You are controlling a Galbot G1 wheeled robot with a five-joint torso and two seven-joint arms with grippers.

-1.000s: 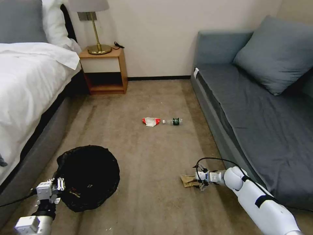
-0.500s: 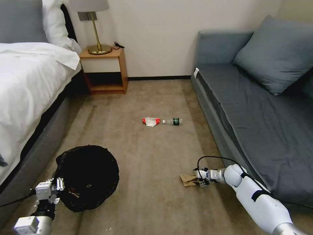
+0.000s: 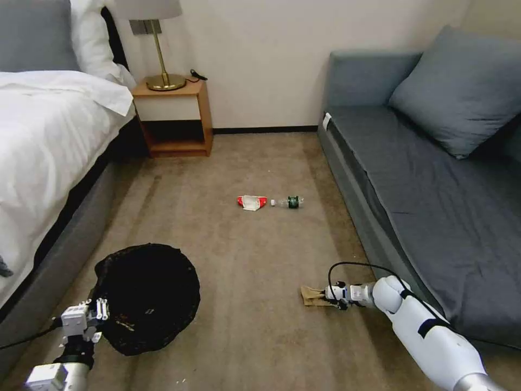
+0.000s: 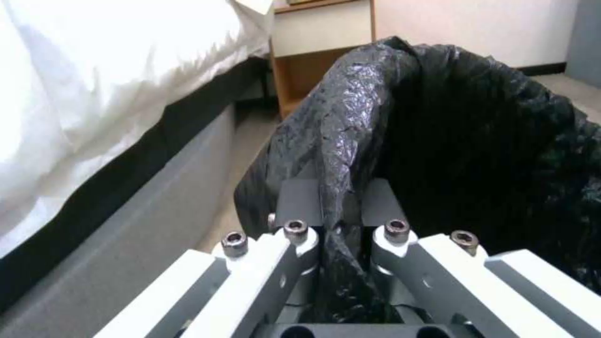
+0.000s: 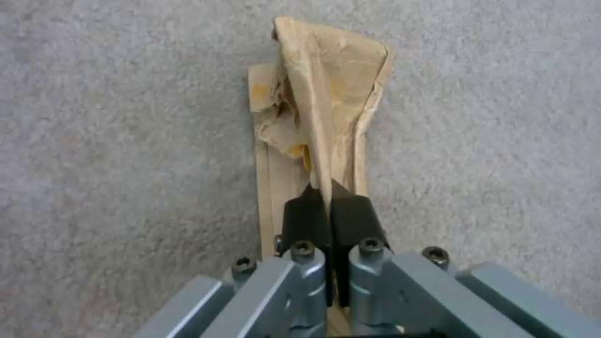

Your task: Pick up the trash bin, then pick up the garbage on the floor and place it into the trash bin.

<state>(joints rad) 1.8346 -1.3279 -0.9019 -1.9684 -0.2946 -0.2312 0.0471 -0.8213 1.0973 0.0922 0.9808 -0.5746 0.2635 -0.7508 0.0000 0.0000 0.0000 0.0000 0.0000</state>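
Nearest, the left pincer (image 4: 341, 234) is clamped on the rim of the round trash bin lined with crinkly black plastic (image 3: 146, 296), beside the bed, so the bin step looks done. At the foot of the grey sofa (image 3: 434, 179), the right pincer (image 5: 328, 213) is pinched tight on a fold of the crumpled brown paper (image 5: 322, 103), which lies on the beige carpet (image 3: 255, 336). Farther off, the red-and-white crumpled wrapper (image 3: 251, 202) and the small clear bottle with a green label (image 3: 288, 202) wait on the floor, well apart from the bin.
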